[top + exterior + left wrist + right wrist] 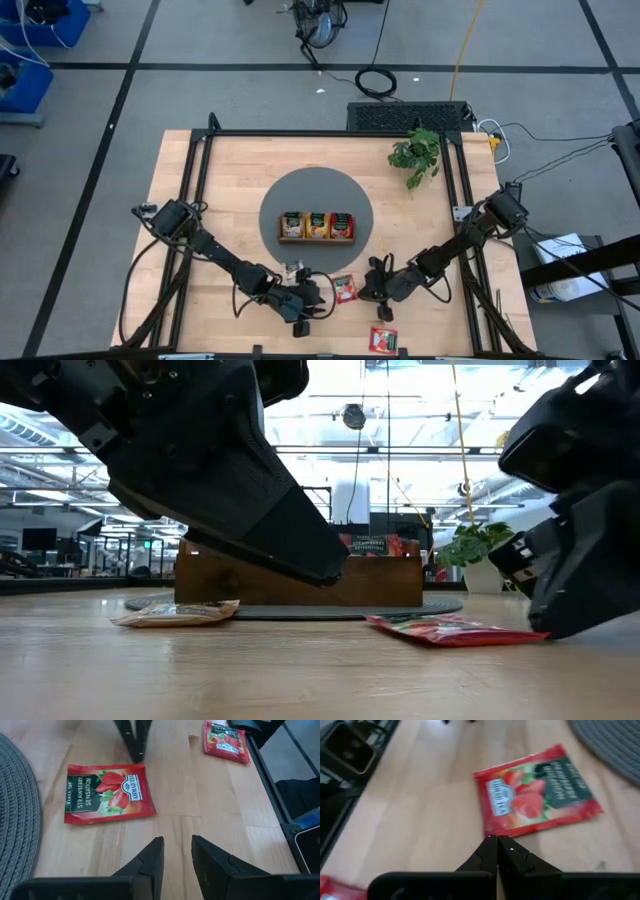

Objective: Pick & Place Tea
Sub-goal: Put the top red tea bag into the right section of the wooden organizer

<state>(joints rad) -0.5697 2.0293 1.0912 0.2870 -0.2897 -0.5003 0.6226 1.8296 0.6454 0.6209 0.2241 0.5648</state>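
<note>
Red foil catches my eye first: a strawberry tea packet (344, 288) lies flat on the wooden table (230, 180), just off the near edge of the round grey mat (315, 200). I take that mat as my landmark. My left gripper (318, 298) sits low over the bare wood just beside the packet, on the side away from the mat's centre, and its two fingers (150, 862) stand a little apart with nothing between them. My right gripper (373, 284) is on the packet's other side, also near the mat's rim; its fingertips (490, 851) are pressed together, empty, with their tips at the packet's edge (535, 790) — I cannot tell whether they touch it.

A second red packet (383, 340) lies farther out from the mat, close to the table's front edge. A pale beige packet (292, 271) rests by the mat's rim, beside my left arm; the low view shows it lying flat (178, 615).

On the mat stands the wooden tray (316, 238), with packets upright in all three compartments: pale beige ones in one end, yellow-orange in the middle, red in the other end. A small potted plant (418, 155) stands beyond the mat, toward the far corner on my right.
</note>
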